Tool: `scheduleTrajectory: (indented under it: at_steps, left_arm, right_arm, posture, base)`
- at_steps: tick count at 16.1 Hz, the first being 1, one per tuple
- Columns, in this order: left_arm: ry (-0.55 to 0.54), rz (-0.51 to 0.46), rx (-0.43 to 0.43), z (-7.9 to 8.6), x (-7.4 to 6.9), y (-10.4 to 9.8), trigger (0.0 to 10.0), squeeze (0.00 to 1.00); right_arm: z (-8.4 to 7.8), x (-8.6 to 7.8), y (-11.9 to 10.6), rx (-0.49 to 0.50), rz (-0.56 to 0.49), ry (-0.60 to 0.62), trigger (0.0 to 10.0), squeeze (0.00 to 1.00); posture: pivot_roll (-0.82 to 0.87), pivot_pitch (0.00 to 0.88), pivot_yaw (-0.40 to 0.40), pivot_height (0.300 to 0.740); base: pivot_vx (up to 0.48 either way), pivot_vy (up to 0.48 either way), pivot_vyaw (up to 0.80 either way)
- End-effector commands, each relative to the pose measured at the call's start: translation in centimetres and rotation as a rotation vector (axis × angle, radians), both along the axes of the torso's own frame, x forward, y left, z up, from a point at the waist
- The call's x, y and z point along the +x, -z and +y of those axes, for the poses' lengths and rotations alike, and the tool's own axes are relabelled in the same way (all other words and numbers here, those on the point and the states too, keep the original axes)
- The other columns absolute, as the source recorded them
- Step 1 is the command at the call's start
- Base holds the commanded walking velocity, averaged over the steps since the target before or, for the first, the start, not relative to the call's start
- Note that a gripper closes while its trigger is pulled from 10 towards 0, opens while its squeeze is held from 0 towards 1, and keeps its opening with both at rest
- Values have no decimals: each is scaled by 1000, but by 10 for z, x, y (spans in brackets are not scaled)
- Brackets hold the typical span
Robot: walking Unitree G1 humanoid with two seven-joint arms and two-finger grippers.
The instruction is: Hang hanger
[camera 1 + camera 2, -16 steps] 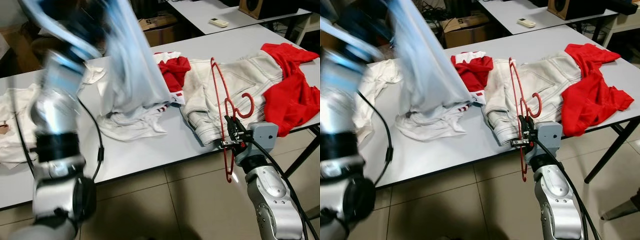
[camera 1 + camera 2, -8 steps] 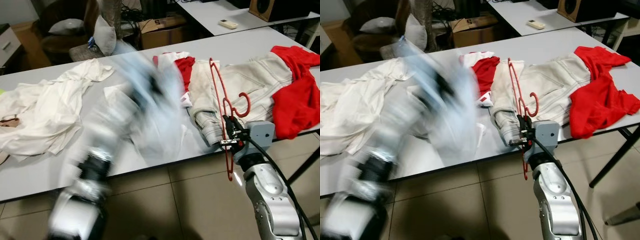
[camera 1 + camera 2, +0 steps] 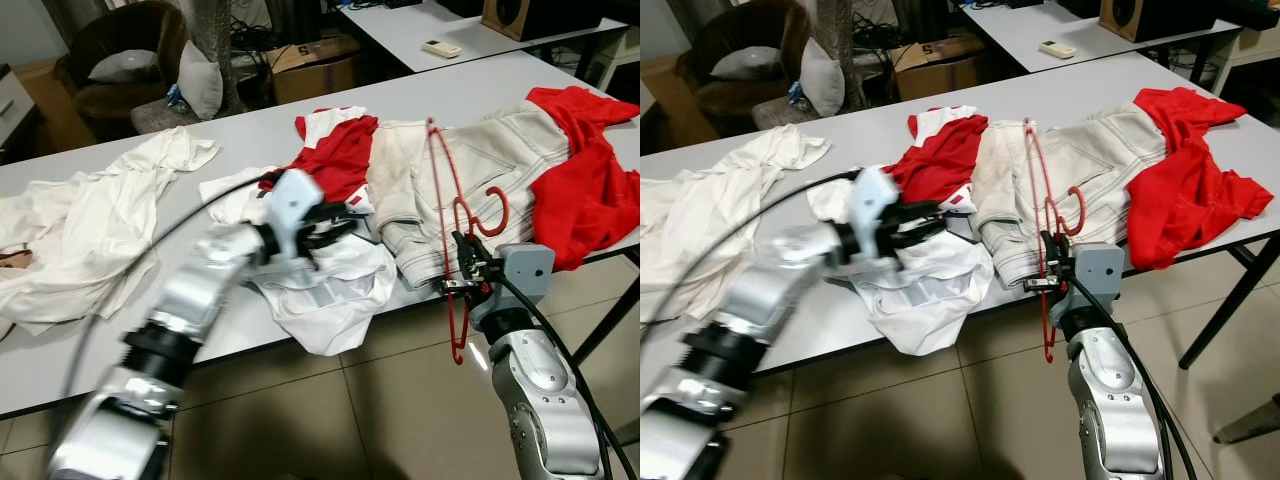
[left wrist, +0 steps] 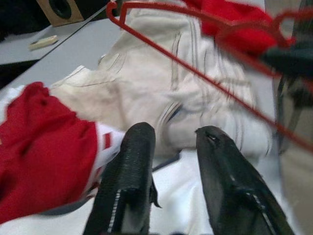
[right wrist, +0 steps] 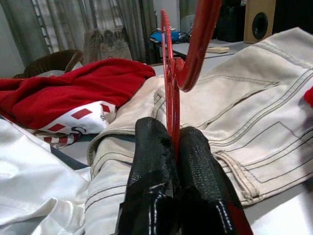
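A red wire hanger (image 5: 168,73) stands upright at the table's front edge, in front of the cream jeans (image 3: 500,150). My right gripper (image 3: 462,275) is shut on its shoulder, the fingertips (image 5: 154,132) pressed together around the wire. My left gripper (image 3: 335,228) reaches over the table (image 3: 230,330) and hovers just above a crumpled white shirt (image 3: 325,290). It is open, with nothing between its fingers (image 4: 139,142). The hanger carries no garment.
A red-and-white shirt (image 3: 335,150) lies behind the white one, a red garment (image 3: 585,190) at the right end and white clothes (image 3: 90,220) at the left end. Behind are a second table with a remote (image 3: 440,47), a cardboard box (image 3: 310,65) and an armchair (image 3: 130,40).
My left arm has come down from a raised position. The pale garment it held up now lies on the table and the gripper is open. The right gripper and hanger have stayed put.
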State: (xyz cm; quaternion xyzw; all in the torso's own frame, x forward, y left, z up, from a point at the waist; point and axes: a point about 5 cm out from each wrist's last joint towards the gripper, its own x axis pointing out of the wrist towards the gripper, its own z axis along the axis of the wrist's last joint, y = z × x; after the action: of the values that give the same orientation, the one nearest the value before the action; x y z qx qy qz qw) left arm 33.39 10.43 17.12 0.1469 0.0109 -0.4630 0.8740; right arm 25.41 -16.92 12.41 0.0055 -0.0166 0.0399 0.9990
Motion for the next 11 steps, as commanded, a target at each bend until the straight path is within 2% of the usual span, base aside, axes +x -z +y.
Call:
scheduleTrajectory:
  at_steps: [1,3,4,5,6,8,10,11]
  left_arm:
    - [-5,-40,65,16,0,-3,10000,1000]
    - [26,7,177,39,-6,7,10000,1000]
    - [72,40,211,44,-12,13,10000,333]
    - [100,69,218,44,-16,17,10000,0]
    - [155,123,258,49,-25,24,10000,0]
    - [92,68,350,60,-21,30,10000,0]
    - [82,62,357,60,-20,32,10000,0]
    - [90,68,390,60,-21,35,10000,0]
  right_arm:
    - [4,-1,-2,9,-14,0,10000,0]
    - [5,-3,0,14,-8,5,10000,0]
    - [5,-3,1,15,-5,9,10000,0]
    - [5,-3,2,16,-4,11,10000,0]
    - [4,-3,1,15,-4,16,10000,0]
    - [2,-4,0,16,-8,31,10000,0]
    - [1,-4,1,16,-7,33,10000,0]
    - [1,-5,1,15,-6,34,10000,0]
  posture:
    - [-159,0,195,740]
    - [-151,0,205,740]
    - [-149,0,211,740]
    - [-150,0,214,740]
    - [-151,0,220,740]
    - [-148,0,223,740]
    - [-149,0,222,740]
    - [-149,0,219,740]
  base:
    - [0,0,0]
    - [0,0,0]
    - [0,0,0]
    - [0,0,0]
    - [0,0,0]
    - [0,0,0]
    - [0,0,0]
    - [0,0,0]
